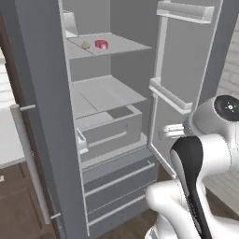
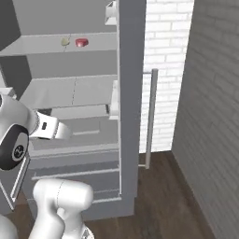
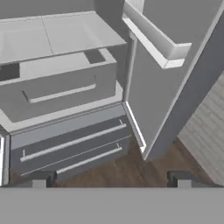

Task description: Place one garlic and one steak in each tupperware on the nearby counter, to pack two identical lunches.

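Refrigerator (image 1: 46, 70) stands open before the base, both doors swung wide. On the upper shelf (image 1: 121, 45) lie one steak (image 1: 101, 44), a flat red piece, and one garlic (image 1: 86, 45), a small tan-yellow lump just beside it on its left; the two are near each other but apart. The right base view shows the same pair, steak (image 2: 81, 42) and garlic (image 2: 65, 41), on the shelf (image 2: 42, 44).

The gripper (image 3: 111, 177) is held low, aimed at the lower drawers (image 3: 70, 142) and the wooden floor (image 3: 197, 131). Its two dark fingertips (image 3: 37, 178) stand wide apart with nothing between them.

Step in hand, as judged: the reach for the first item on the upper shelf.

1. Raise the hand well clear of the crisper drawer (image 1: 109, 123) and the middle shelf (image 1: 105, 93) before advancing.
2. Keep the wrist away from the right door's bins (image 1: 170, 95) during the swing.
3. Enter level, under the shelf's ceiling.
4. Centre the jaws over one item only; the neighbour is close enough to be knocked.
5. Close low on the steak, since it is flat.
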